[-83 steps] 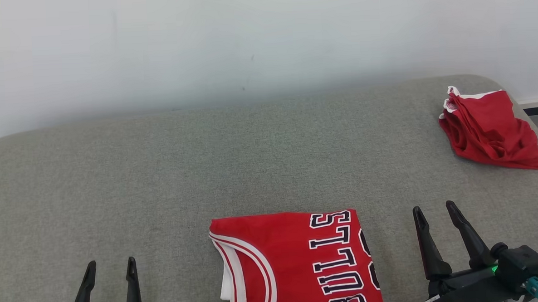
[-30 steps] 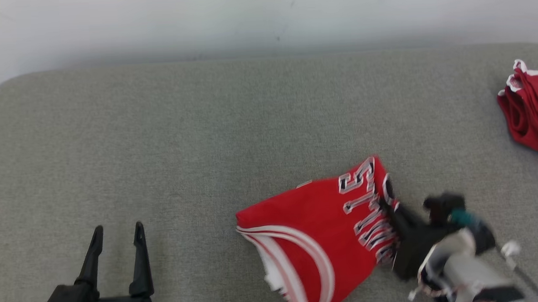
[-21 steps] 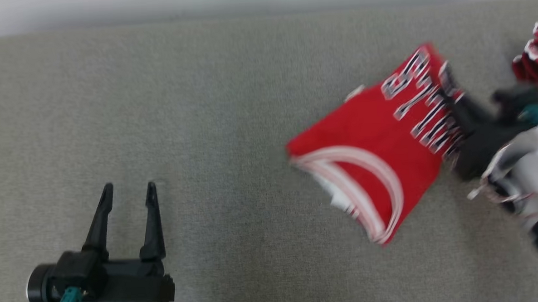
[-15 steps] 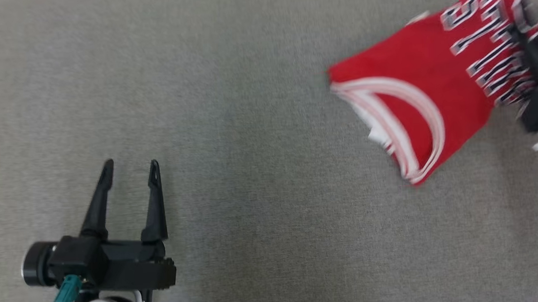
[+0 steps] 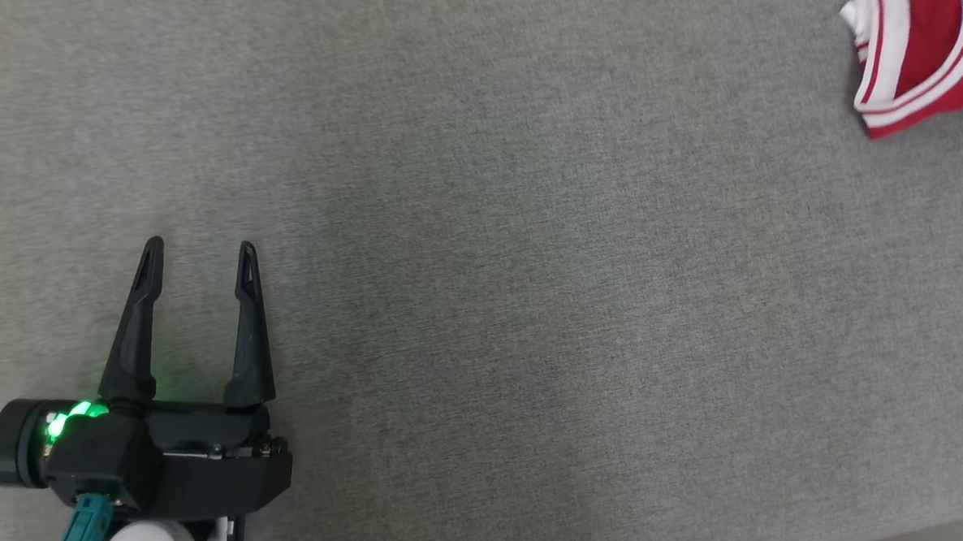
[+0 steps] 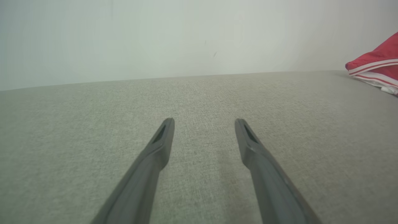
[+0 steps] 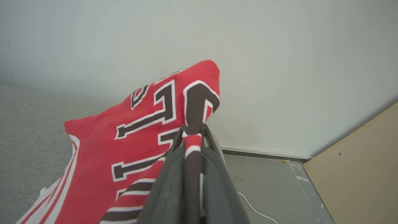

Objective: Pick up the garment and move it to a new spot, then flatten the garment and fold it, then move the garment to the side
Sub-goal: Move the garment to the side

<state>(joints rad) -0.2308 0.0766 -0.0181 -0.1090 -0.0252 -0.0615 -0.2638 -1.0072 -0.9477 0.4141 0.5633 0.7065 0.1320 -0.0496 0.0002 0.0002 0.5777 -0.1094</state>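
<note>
The garment (image 7: 130, 133), a folded red jersey with dark white-outlined letters, hangs from my right gripper (image 7: 192, 132), whose two fingers are shut on a pinch of its lettered edge. Its striped red-and-white trim (image 5: 918, 40) shows at the top right corner of the head view, above the grey surface. From the left wrist, the garment (image 6: 376, 65) appears at the far right edge. My left gripper (image 5: 199, 254) is open at the lower left of the head view, far from the garment, with nothing between its fingers (image 6: 161, 146).
A grey fabric surface (image 5: 491, 302) spreads wide between the left gripper and the garment. A pale wall (image 7: 279, 62) stands behind it. Past the surface's edge lie a grey floor (image 7: 267, 183) with a white cable and a tan board (image 7: 360, 161).
My right gripper took hold of the folded garment and carried it up and to the right. The head camera has tilted down and swung left, so the bunched red garment left the picture.
</note>
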